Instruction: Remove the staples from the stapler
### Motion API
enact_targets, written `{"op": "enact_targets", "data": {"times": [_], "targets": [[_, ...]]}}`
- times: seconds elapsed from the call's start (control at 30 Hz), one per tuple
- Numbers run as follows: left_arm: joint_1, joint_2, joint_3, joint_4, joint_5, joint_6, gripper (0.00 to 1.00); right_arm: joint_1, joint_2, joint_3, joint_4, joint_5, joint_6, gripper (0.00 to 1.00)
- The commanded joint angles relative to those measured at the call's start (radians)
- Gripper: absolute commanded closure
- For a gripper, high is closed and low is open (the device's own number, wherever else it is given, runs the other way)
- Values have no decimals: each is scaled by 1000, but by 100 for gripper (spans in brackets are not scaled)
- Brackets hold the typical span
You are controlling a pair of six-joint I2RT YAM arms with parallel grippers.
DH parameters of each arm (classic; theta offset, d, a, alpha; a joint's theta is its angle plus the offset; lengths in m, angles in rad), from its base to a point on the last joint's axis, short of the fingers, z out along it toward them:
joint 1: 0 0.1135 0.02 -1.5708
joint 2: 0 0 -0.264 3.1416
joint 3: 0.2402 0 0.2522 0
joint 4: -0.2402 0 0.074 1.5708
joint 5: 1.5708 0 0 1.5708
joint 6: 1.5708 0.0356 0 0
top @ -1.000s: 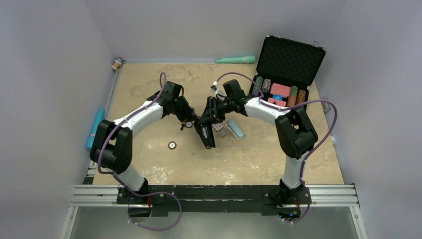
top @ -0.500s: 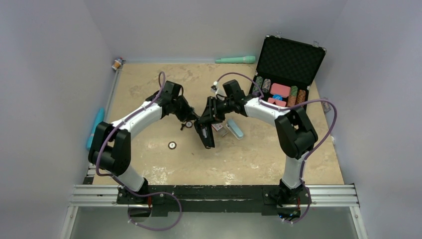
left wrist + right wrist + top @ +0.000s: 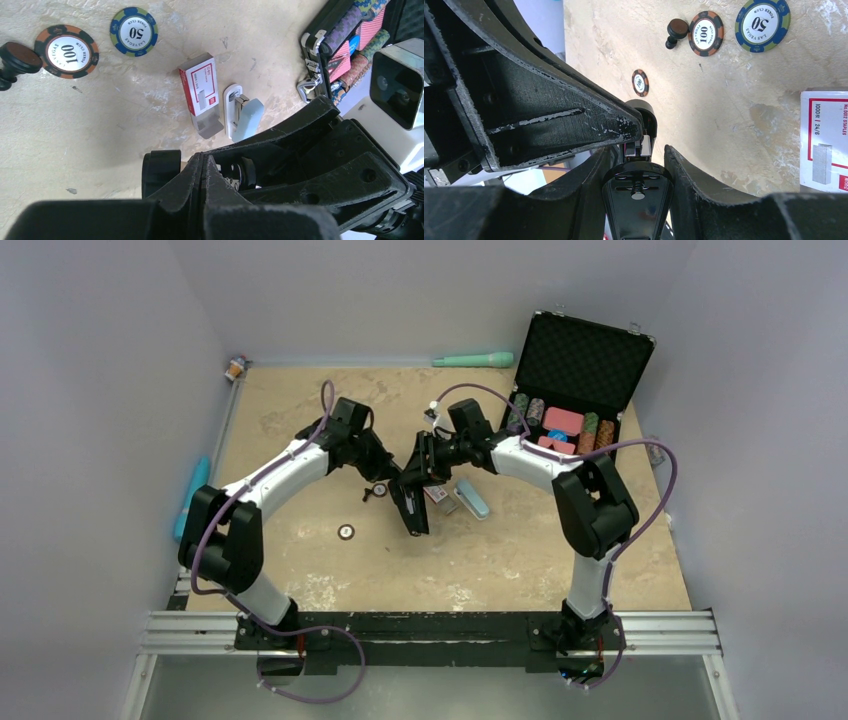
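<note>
Saw a glossy black stapler (image 3: 638,200) with silvery metal inside. Noted an orange-and-black chip (image 3: 66,51), white-centred, printed 100, and a blue-and-green chip (image 3: 133,31) printed 50. Found a red-and-white box (image 3: 201,90) with a grey end and a pale blue and white bar (image 3: 247,117), all over a mottled sandy-beige table (image 3: 100,130).

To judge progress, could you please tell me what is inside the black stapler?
A spring pin and a small silvery metal piece, perhaps staples, show in the stapler; the left gripper covers the far end.

The right gripper (image 3: 410,488) holds the black stapler (image 3: 416,520).
</note>
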Motion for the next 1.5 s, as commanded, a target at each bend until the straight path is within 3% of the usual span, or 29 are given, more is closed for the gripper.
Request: {"op": "enact_targets", "data": {"times": [0.0,0.8,1.07,1.17,1.27,1.37,1.47], "targets": [[-5,-42,13,-40,-26,-17,100,2,-33,7,65,-25,30,100],[0,-14,3,-149,-98,37,100,-20,-91,-37,114,-15,49,100],[34,-70,-151,-119,-81,59,100,-78,-115,-51,133,-17,84,100],[34,-111,-212,-118,-85,64,100,-103,-125,-32,87,11,85,100],[35,-146,-239,-148,-111,77,100,-101,-113,57,-73,133,10,100],[34,-157,-253,-142,-105,76,100,-52,-61,148,-191,146,-63,100],[34,-144,-239,-144,-101,78,100,-53,-84,101,-125,130,-19,100]]}}
